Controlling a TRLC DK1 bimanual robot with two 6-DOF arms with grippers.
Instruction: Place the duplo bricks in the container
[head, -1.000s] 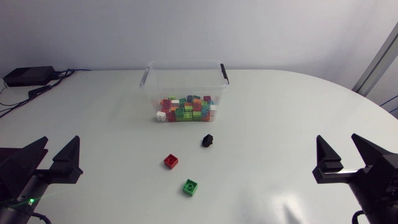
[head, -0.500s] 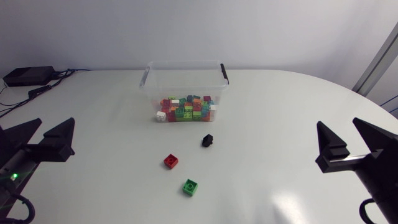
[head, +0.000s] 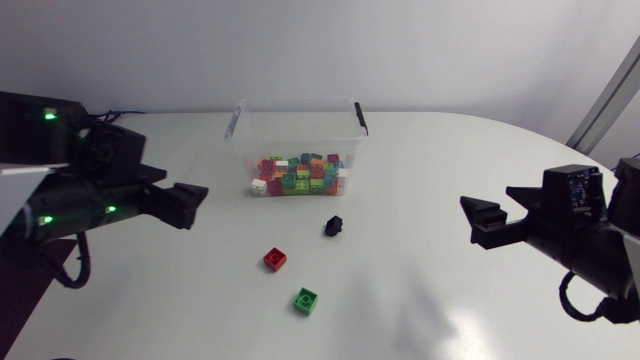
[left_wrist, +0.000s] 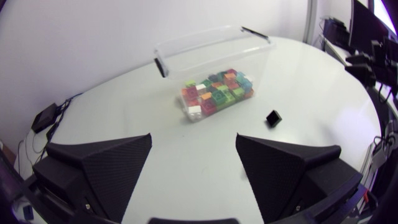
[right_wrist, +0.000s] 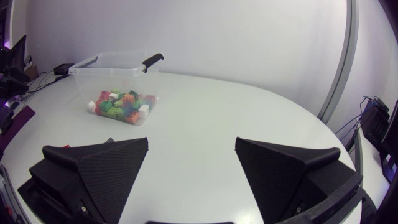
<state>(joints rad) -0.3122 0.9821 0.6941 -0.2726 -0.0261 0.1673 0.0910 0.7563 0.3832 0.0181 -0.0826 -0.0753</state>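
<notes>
The clear plastic container with black handles stands at the back middle of the table, several coloured duplo bricks piled inside. Three bricks lie loose in front of it: black, red and green. My left gripper hovers left of the container, open and empty. My right gripper hovers at the right, open and empty. Ahead of the left gripper lie the container and the black brick. Far ahead of the right gripper stands the container.
A black box with cables sits at the table's back left corner. Bare white tabletop surrounds the loose bricks and stretches between them and both grippers.
Both arms have moved from the front corners and swung inward. The left gripper now points right toward the container; the right gripper has moved left.
</notes>
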